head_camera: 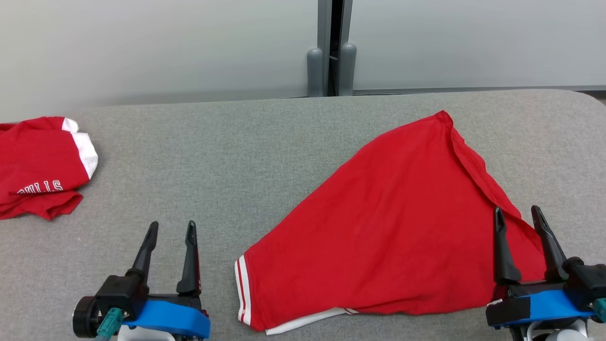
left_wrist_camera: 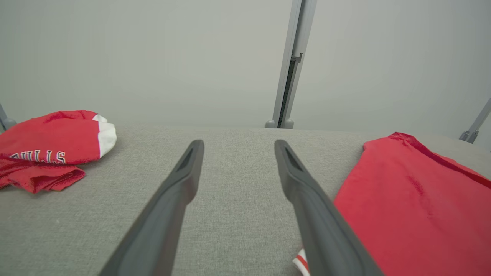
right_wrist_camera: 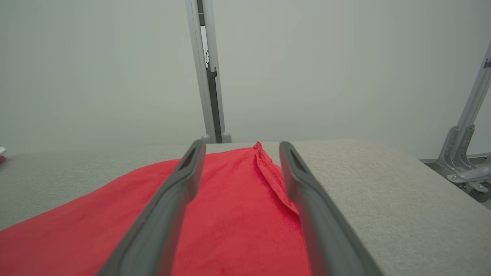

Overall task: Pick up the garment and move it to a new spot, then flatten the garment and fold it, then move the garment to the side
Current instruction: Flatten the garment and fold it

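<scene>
Nearest to us, the left claw [head_camera: 173,222] is hanging over bare grey padding at the near left, its two dark fingers spread wide with nothing between them. In its own wrist view the left claw [left_wrist_camera: 238,142] is pointing across the empty table [left_wrist_camera: 238,214], with the red shirt [left_wrist_camera: 414,214] lying just beside its right finger.

Over at the near right, the right claw [head_camera: 516,208] is also standing wide open and gripping nothing. It is sitting over the shirt's near right corner. It is not touching the cloth. From the right wrist, the right claw [right_wrist_camera: 242,142] is straddling red fabric, and the right finger is running along a turned-over edge of the red shirt [right_wrist_camera: 230,214].

The red shirt [head_camera: 388,227] is lying spread on the right half of the table [head_camera: 213,156]. Its white-striped hem [head_camera: 242,291] is sitting at the near left corner, and the cloth is narrowing to a point at the far right.

Farther off, at the left edge, a second red garment [head_camera: 38,166] with white cuffs and white lettering is lying bunched up, well apart from the shirt.

At the back, a grey post [head_camera: 331,47] is standing between pale wall panels.
</scene>
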Controlling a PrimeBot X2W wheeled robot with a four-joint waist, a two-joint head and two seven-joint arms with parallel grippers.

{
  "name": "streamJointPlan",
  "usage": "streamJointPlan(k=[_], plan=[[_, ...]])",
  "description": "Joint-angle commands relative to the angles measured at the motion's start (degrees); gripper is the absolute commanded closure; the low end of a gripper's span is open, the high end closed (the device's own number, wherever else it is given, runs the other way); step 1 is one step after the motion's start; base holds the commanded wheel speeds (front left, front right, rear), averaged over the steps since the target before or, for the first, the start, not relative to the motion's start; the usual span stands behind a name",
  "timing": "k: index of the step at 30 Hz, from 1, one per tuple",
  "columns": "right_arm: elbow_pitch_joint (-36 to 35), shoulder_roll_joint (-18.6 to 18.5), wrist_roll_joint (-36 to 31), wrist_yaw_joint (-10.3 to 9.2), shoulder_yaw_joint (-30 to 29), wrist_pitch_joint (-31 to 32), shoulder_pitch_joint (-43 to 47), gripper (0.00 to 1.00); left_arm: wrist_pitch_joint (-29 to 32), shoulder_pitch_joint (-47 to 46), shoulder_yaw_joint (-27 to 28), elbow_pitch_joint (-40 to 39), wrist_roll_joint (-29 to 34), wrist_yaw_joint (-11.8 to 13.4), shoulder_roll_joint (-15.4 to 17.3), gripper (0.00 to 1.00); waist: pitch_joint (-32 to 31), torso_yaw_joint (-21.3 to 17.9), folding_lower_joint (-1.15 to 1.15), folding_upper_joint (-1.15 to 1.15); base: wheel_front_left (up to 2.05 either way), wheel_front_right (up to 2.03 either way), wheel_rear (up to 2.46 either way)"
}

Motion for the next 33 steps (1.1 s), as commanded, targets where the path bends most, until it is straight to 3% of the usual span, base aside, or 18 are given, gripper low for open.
streamJointPlan(k=[1,14,31,32,33], plan=[[0.2,0.3,-0.1,-0.02,0.1,0.0,0.9,0.00,0.0,0.6,-0.3,0.2,0.4,-0.4,0.2,0.00,-0.3,0.1,0.01,0.00,0.00,0.00,0.00],[1.4,0.2,0.2,-0.02,0.2,0.0,2.0,0.00,0.0,2.4,-10.6,10.1,0.8,-4.8,0.2,0.00,-1.2,0.7,0.01,0.00,0.00,0.00,0.00],[3.1,-0.2,0.7,-0.02,1.1,0.0,0.9,0.00,0.0,-0.9,-18.5,21.5,-3.3,-5.4,0.2,0.00,-0.6,0.1,0.01,0.00,0.00,0.00,0.00],[3.1,-0.2,0.7,-0.02,1.1,0.0,0.8,0.00,0.0,-1.1,-19.0,21.8,-3.7,-5.5,0.2,0.09,-0.6,0.1,0.01,0.00,0.00,0.00,0.00],[3.1,-0.1,0.7,-0.02,1.0,0.0,0.8,0.00,0.0,-1.5,-19.5,22.1,-4.0,-5.5,0.2,0.51,-0.6,0.0,0.01,0.00,0.00,0.00,0.00]])
